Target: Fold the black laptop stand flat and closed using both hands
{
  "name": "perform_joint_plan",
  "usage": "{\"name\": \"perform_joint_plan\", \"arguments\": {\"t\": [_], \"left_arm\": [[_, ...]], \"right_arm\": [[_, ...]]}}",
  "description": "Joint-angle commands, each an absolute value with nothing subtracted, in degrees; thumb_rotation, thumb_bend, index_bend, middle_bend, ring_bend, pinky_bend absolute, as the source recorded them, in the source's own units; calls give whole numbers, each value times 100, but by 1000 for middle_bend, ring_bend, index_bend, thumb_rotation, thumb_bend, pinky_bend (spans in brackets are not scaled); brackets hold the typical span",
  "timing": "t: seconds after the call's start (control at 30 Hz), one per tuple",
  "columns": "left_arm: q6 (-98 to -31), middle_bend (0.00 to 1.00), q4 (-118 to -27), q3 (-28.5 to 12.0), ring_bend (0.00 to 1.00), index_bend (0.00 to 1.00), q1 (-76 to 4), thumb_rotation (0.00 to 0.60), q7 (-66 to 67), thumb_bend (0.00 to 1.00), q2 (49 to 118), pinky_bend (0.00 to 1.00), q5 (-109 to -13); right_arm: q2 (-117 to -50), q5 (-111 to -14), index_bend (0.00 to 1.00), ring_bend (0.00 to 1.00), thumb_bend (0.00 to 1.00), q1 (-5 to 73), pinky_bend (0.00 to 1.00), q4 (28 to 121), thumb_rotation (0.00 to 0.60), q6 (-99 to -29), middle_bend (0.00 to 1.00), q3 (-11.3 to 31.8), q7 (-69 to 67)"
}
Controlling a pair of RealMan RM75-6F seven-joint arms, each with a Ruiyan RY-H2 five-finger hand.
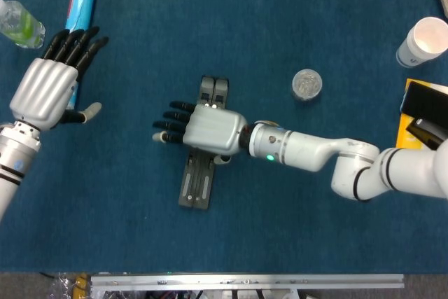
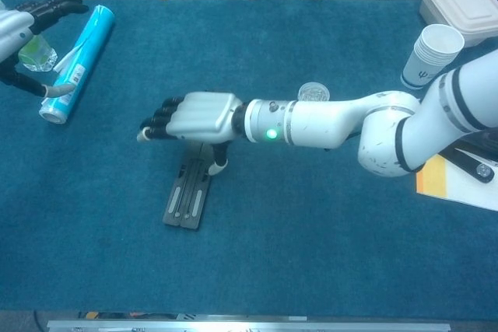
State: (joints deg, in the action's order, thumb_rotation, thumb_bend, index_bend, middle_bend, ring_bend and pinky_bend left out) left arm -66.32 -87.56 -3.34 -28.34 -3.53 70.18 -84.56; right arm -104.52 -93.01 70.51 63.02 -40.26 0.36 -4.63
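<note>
At the middle of the blue bench (image 1: 280, 26), in the head view, the black laptop stand (image 1: 198, 183) lies flat with its two bars pressed side by side. The right hand (image 1: 203, 129) is over its upper half, palm down, fingers (image 1: 171, 120) stretched out to the left and holding nothing. Far to the left, the left hand (image 1: 45, 89) is raised, its fingers spread wide and empty, just beside a blue tube (image 1: 78, 5) and a clear bottle (image 1: 17, 22). A small round jar (image 1: 306, 83) sits right of the stand, and a paper cup (image 1: 423, 40) stands near the right edge.

In the chest view, the stand (image 2: 187, 198) shows below the right hand (image 2: 198, 116), whose thumb points down toward it; whether it touches is unclear. The left hand (image 2: 27, 25) shows only partly at the left edge.
</note>
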Motion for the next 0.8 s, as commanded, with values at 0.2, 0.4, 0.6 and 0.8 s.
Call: {"name": "perform_joint_plan", "arguments": {"t": [0.2, 0.4, 0.6, 0.8], "left_arm": [[-6680, 0, -8725, -382, 0, 0, -2806, 600, 5, 222, 6919, 0, -8373], [-6878, 0, -8709, -427, 0, 0, -2659, 600, 395, 222, 6896, 0, -8199], [-7261, 0, -8679, -535, 0, 0, -2420, 600, 589, 222, 6911, 0, -7993], [-7653, 0, -8637, -569, 0, 0, -2170, 600, 725, 222, 6888, 0, -7947]], "right_arm": [[-9723, -8295, 0, 0, 102, 5958, 6, 7289, 600, -5082, 34, 472, 1174], [-9102, -7656, 1, 1, 136, 5083, 6, 8112, 600, -6004, 163, 549, 2053], [-8483, -7351, 69, 38, 203, 4350, 49, 8654, 600, -6757, 229, 514, 2336], [-7945, -7130, 98, 42, 206, 3720, 56, 9053, 600, -7215, 242, 388, 2383]]}}
